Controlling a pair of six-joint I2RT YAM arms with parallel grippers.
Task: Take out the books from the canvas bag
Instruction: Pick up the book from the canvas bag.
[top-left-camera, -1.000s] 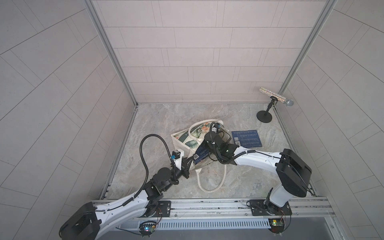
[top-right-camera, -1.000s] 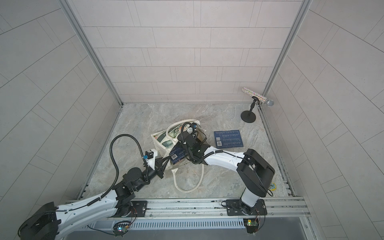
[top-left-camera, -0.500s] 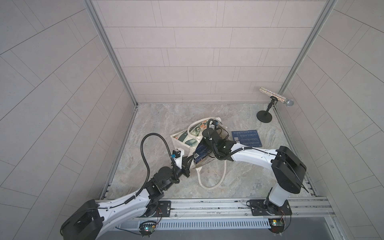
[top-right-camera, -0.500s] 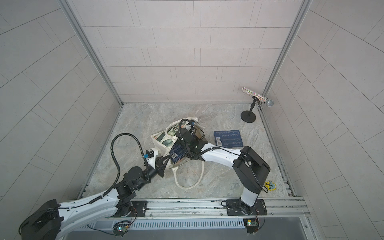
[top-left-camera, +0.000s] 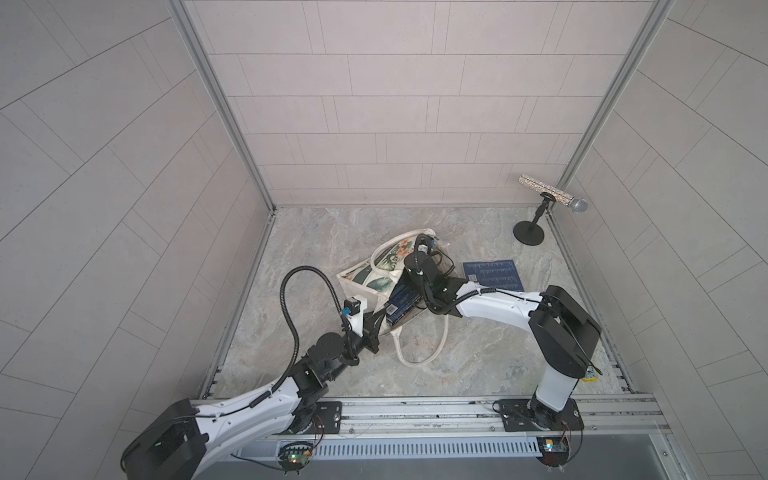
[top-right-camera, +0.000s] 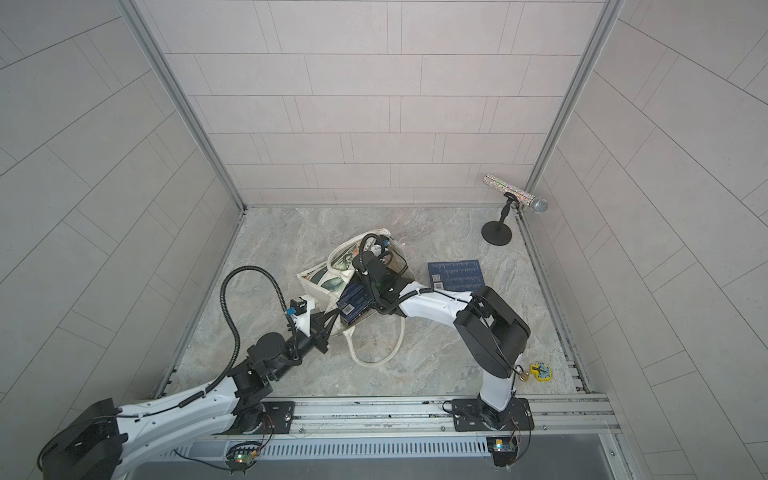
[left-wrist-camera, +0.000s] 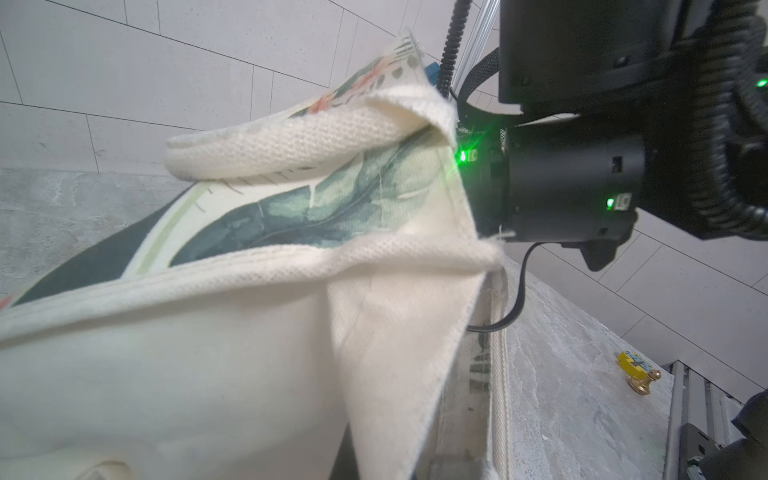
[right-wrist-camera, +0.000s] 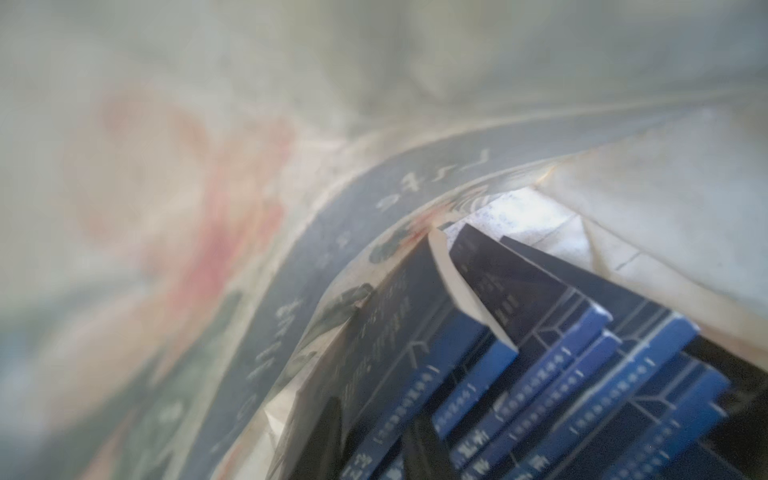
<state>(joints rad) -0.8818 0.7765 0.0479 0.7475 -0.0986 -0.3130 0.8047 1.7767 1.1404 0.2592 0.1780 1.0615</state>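
Over the last second I've driven the right arm (top-left-camera: 494, 307) a little further toward the bench's back left corner, so the right gripper (right-wrist-camera: 374, 453) now sits deeper in the mouth of the canvas bag (top-left-camera: 365, 278). Its jaws have narrowed a good deal. In the right wrist view the dark fingers (right-wrist-camera: 328, 432) bracket the spine end of one of the books (right-wrist-camera: 399, 332). I can't tell whether they're pinching it yet.

Counted one canvas bag (top-left-camera: 365, 280) with two long handles (top-left-camera: 415, 363). Found one navy book (top-left-camera: 493, 276) lying out on the tabletop (top-left-camera: 478, 365) and at least five more books (right-wrist-camera: 552, 365) stacked inside the bag, exact number unclear. Also tallied one microphone (top-left-camera: 548, 194), one stand (top-left-camera: 528, 237) under it and one small yellow knob (top-right-camera: 541, 371).
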